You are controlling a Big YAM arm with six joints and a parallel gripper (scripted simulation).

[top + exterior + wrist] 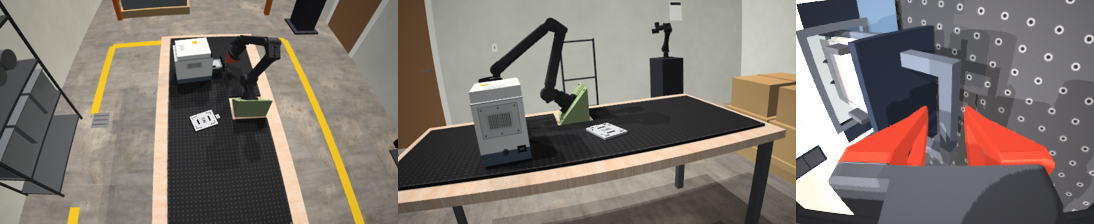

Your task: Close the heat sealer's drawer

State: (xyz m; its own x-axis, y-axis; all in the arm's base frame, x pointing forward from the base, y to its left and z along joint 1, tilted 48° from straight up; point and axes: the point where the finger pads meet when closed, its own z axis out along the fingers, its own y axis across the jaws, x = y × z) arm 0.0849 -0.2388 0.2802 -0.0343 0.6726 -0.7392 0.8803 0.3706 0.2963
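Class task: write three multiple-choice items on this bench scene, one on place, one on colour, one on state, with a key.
1. Where is the flat white plate?
A) On the sealer's top
B) On the black mat
C) On the floor

2. What colour are the end effector's fingers?
A) Red-orange
B) Blue
C) Yellow

3. How does the sealer's drawer stand?
A) Fully in
B) Lying on the mat
C) Partly out

1 B: the top view shows it lying there.
2 A: the wrist view shows both in that colour.
3 C: its tray shows between housing and front panel.
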